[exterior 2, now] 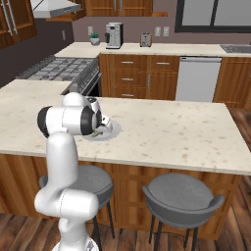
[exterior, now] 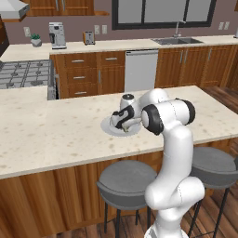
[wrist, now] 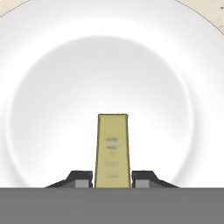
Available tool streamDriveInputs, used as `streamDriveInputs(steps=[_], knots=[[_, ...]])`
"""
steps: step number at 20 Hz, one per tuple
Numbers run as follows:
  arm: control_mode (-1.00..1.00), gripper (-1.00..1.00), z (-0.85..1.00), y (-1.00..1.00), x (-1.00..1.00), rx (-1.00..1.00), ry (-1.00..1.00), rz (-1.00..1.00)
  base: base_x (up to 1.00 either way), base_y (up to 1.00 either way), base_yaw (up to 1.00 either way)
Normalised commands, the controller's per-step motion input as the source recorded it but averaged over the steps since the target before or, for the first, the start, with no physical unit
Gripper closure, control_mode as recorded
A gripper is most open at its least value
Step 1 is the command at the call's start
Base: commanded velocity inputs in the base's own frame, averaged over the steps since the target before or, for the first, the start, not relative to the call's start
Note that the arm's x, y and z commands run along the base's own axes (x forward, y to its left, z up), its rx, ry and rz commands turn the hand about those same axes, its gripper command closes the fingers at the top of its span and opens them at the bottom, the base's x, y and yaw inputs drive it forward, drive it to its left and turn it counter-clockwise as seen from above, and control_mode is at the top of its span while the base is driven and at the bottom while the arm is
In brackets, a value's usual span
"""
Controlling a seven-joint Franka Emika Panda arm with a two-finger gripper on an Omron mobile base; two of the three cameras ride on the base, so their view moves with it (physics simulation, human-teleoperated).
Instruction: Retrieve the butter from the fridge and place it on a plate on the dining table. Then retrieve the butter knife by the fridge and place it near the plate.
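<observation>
The butter (wrist: 112, 148), an olive-yellow stick, is clamped between my gripper's (wrist: 112, 178) two dark fingertips (wrist: 81, 177) and points out over the plate (wrist: 52, 87). The round pale plate (exterior: 107, 127) lies on the beige speckled dining table (exterior: 46, 135), near its front edge. My gripper (exterior: 124, 124) hangs low over the plate, shut on the butter. From the right side, the gripper (exterior 2: 98, 130) sits over the plate (exterior 2: 112, 129), and a bit of the butter (exterior 2: 96, 133) shows under the hand. The fridge and the butter knife are out of view.
Two grey stools (exterior: 126, 182) (exterior: 214, 166) stand under the table's front edge beside my base. Across the aisle are a stove (exterior: 25, 74), a white dishwasher (exterior: 141, 69), a coffee machine (exterior: 57, 35), a toaster (exterior: 89, 37) and a sink (exterior: 177, 40).
</observation>
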Motion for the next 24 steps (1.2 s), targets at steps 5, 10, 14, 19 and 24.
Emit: streamDriveInputs(steps=[5, 10, 14, 19, 24], knots=[[-1.00, 1.00, 0.00, 0.00, 0.17, 0.00, 0.00, 0.00, 0.00, 0.00, 0.00], [-1.00, 1.00, -0.01, 0.00, 0.17, 0.00, 0.00, 0.00, 0.00, 0.00, 0.00], [-1.00, -1.00, -0.01, 0.00, 0.05, 0.00, 0.00, 0.00, 0.00, 0.00, 0.00], [-1.00, -1.00, 0.00, 0.00, 0.00, 0.00, 0.00, 0.00, 0.00, 0.00, 0.00], [-1.00, -1.00, 0.00, 0.00, 0.00, 0.00, 0.01, 0.00, 0.00, 0.00, 0.00]])
